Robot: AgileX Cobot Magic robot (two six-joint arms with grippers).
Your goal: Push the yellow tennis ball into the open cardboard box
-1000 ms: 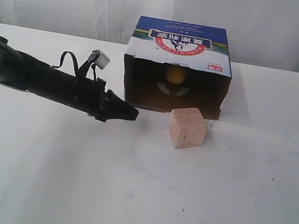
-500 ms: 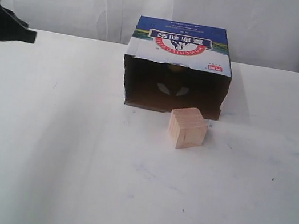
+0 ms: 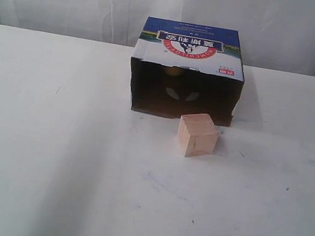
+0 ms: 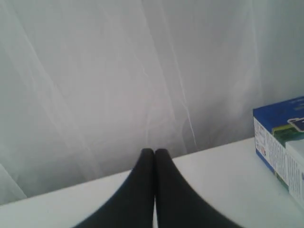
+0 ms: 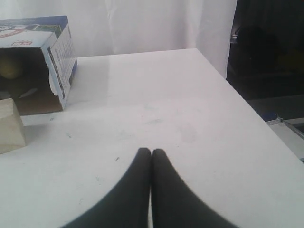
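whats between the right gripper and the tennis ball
Right wrist view: bare table runs from the right gripper to the open cardboard box; the yellow tennis ball sits inside it. The wooden cube stands aside.

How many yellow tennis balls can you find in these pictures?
1. The yellow tennis ball lies far back inside the open cardboard box, beyond the wooden cube standing just outside its opening. The box's dark interior could hide others.

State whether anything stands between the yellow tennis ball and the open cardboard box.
Nothing visible does: the yellow tennis ball already lies deep inside the open cardboard box. The wooden cube stands outside, just in front of the opening.
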